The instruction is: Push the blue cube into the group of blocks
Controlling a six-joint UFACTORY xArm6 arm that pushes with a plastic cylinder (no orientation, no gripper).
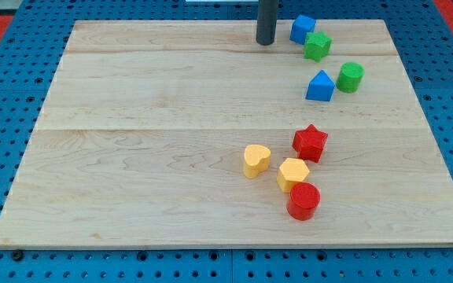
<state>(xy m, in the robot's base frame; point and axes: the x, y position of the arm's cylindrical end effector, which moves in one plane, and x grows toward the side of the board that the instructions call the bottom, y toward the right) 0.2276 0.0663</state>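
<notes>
though a jawless rod tool, my tip (266,42) just left of the glossy blue cube (302,29)

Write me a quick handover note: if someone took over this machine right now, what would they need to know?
My tip sits at the view's top, just left of the blue cube, a small gap between them.
The blue cube touches the green star; below them are a blue block and green cylinder.
The group, lower down: red star, yellow heart, yellow block, red cylinder.
Done: nothing visible. Left: push the cube down to the group.
</notes>
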